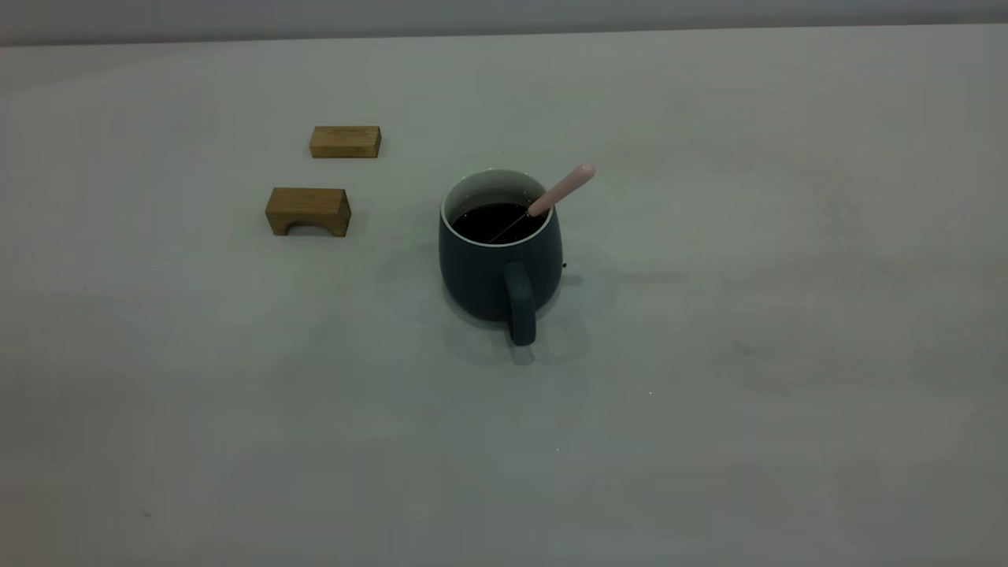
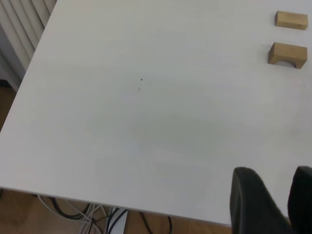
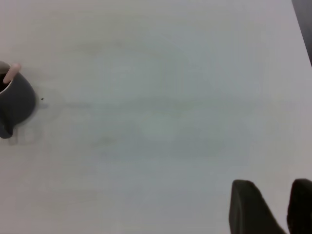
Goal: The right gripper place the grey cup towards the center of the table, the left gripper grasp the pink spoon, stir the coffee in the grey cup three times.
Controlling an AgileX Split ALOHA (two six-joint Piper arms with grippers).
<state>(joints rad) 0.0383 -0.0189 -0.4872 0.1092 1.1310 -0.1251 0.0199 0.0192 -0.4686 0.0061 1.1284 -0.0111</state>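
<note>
Cup: rounded dark slate-grey mug (image 1: 499,268) with white inner wall and rim, thick loop handle facing the exterior camera; stands upright near mid-table
Coffee: dark brown-black liquid (image 1: 498,222) inside the cup, flat glossy surface
Spoon: slim spoon, pale pink rounded handle (image 1: 561,191), thin grey metal neck running down into the coffee; leans on the cup rim, handle tilted up and out to the cup's right in the exterior view; nothing grips it
Table: wide plain pale grey-white matte top (image 1: 787,354), a few tiny specks, one dark speck just beside the cup
Blocks: two brown wooden blocks left of the cup and apart from it; nearer one arch-shaped with a cut-out underside (image 1: 308,211), farther one a plain rectangular bar (image 1: 345,142)
Left gripper: dark fingers (image 2: 253,204) at the edge of its wrist view, spread with a gap between them (image 2: 287,202), holding nothing, well apart from the cup, over bare table near an edge
Right gripper: dark fingers (image 3: 251,207) likewise apart (image 3: 286,204), empty, well apart from the cup, which shows at the far side of its view
</note>
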